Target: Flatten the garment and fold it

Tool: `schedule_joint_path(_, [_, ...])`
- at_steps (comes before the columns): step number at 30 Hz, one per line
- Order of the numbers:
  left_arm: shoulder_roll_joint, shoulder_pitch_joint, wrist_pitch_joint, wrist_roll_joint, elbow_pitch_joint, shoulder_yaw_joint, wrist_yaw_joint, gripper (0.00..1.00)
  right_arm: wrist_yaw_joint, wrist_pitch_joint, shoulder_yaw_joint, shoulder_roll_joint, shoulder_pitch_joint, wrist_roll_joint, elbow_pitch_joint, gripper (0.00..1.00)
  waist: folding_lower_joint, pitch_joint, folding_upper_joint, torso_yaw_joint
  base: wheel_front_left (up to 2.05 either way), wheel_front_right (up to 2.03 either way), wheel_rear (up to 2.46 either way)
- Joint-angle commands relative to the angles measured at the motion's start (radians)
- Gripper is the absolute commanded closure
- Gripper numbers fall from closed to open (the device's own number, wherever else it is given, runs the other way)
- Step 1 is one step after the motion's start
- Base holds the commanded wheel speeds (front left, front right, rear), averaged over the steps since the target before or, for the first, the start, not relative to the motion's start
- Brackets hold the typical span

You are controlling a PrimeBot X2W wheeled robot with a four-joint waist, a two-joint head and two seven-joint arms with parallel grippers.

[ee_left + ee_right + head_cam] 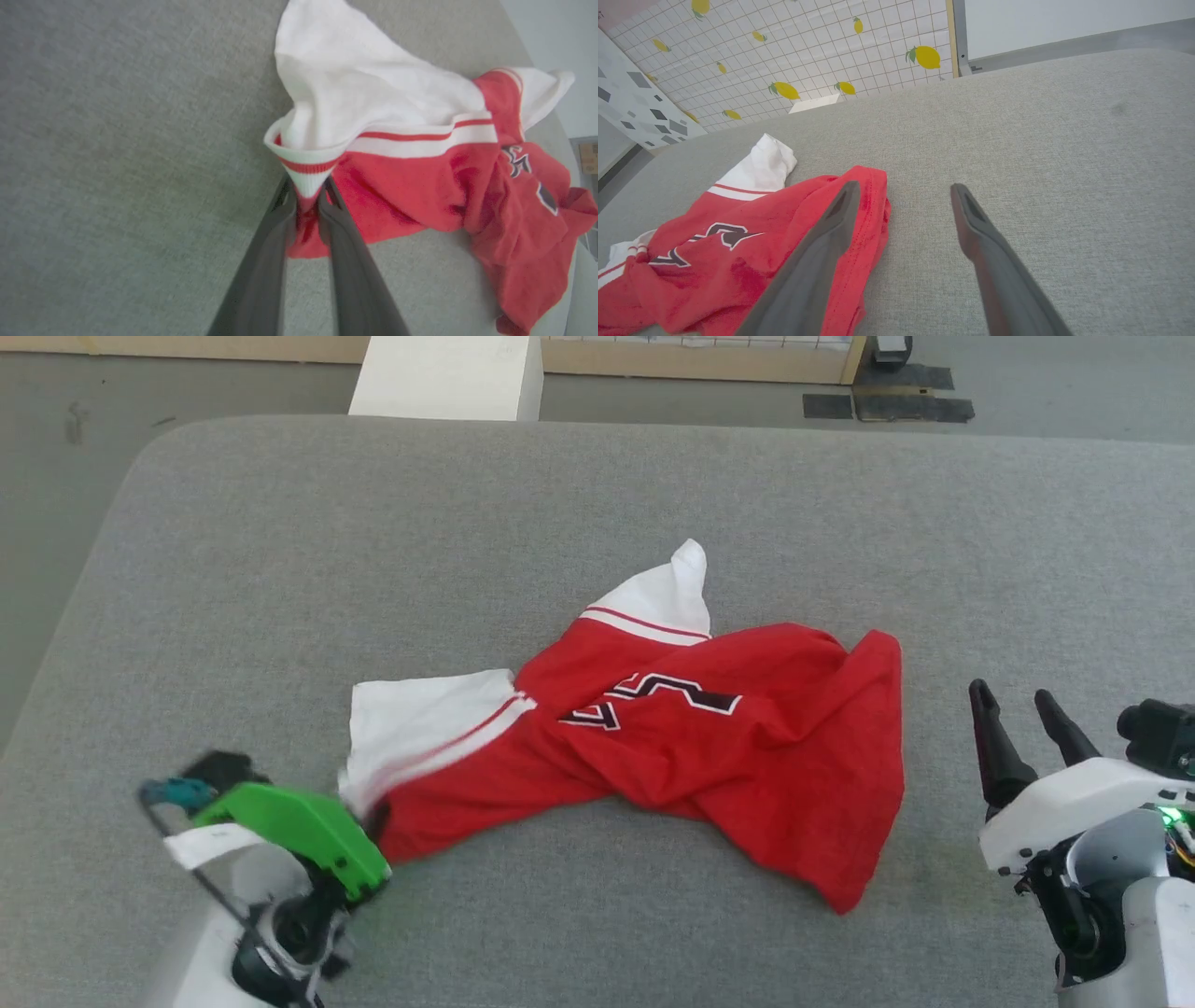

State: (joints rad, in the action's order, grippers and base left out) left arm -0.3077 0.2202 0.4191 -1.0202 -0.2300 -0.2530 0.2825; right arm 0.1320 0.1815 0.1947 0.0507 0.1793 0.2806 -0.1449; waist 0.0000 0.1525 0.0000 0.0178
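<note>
The garment, a red jersey with white sleeves and black white-outlined lettering, lies crumpled and twisted in the middle of the grey table. My left gripper is at its left end, fingers pinched on the red-and-white striped cuff of a white sleeve; in the head view the green-covered wrist hides the fingertips. My right gripper stands open just right of the garment's red hem, touching nothing, with bare table between its fingers.
The padded grey table has rounded far corners, with grey floor beyond. A white box stands past the far edge and dark mats lie on the floor. A lemon-patterned tiled wall is behind.
</note>
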Motion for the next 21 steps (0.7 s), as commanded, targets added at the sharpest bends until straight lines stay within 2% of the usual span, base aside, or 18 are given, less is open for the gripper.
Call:
schedule_joint_path(1, [0.000, 0.001, -0.058, 0.004, 0.030, 0.027, -0.026, 0.00, -0.001, 0.001, -0.004, 0.000, -0.013, -0.005, 0.001, 0.00, 0.0000, -0.006, 0.0000, -0.002, 0.00, 0.00, 0.00])
schedule_joint_path(4, [-0.009, 0.002, -0.223, 0.040, 0.097, 0.078, -0.103, 0.00, -0.001, 0.001, -0.007, 0.000, -0.014, -0.006, -0.001, 0.00, 0.0000, -0.017, 0.0000, -0.004, 0.00, 0.00, 0.00])
schedule_joint_path(8, [-0.037, -0.025, -0.441, 0.159, 0.146, 0.100, -0.154, 0.00, -0.001, -0.001, -0.006, 0.000, -0.019, -0.006, -0.003, 0.00, 0.0000, -0.027, 0.0000, -0.004, 0.00, 0.00, 0.00])
schedule_joint_path(14, [-0.035, -0.075, -0.630, 0.321, 0.142, 0.069, -0.133, 0.00, -0.001, 0.013, -0.015, 0.000, -0.021, -0.012, -0.002, 0.00, 0.0000, -0.030, 0.0000, 0.008, 0.00, 0.00, 0.00])
schedule_joint_path(18, [-0.015, -0.081, -0.665, 0.384, 0.138, 0.059, -0.119, 0.00, -0.001, 0.068, -0.048, 0.004, 0.017, -0.047, 0.015, 0.00, 0.0000, -0.015, 0.0000, 0.022, 0.00, 0.00, 0.00])
schedule_joint_path(21, [0.000, -0.073, -0.673, 0.418, 0.144, 0.053, -0.114, 0.00, -0.001, 0.156, -0.113, 0.039, 0.088, -0.066, 0.019, 0.00, 0.0000, 0.010, 0.0000, 0.035, 0.00, 0.00, 0.00])
